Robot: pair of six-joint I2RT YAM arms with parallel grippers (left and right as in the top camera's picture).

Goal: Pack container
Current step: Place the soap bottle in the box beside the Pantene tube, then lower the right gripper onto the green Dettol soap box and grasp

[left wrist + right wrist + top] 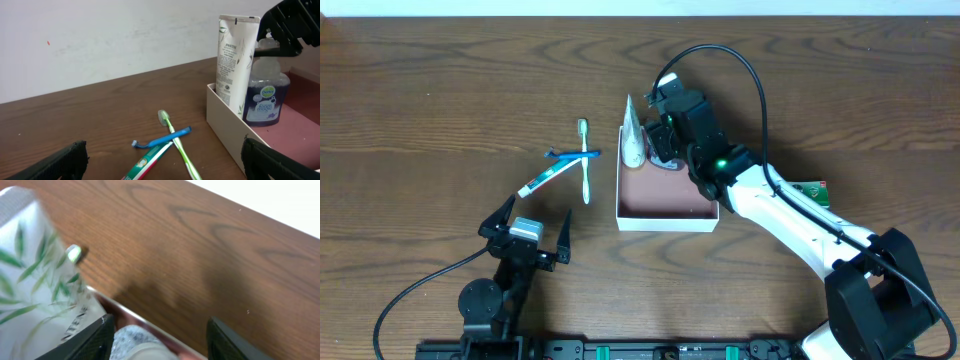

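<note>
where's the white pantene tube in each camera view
Overhead: the white tube is near the picture's centre, in the upper left corner of the container.
Left wrist: upper right, upright just inside the container's wall, beside the blue bottle.
Right wrist: left edge, very close, with its green leaf print showing.
Shared landmark: the container's white wall next to the tube; the right wrist view shows only a strip of it.

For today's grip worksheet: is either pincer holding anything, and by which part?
Nothing is held. The left pincer is open, empty; the right pincer stands open around the pump of the soap bottle.
</note>
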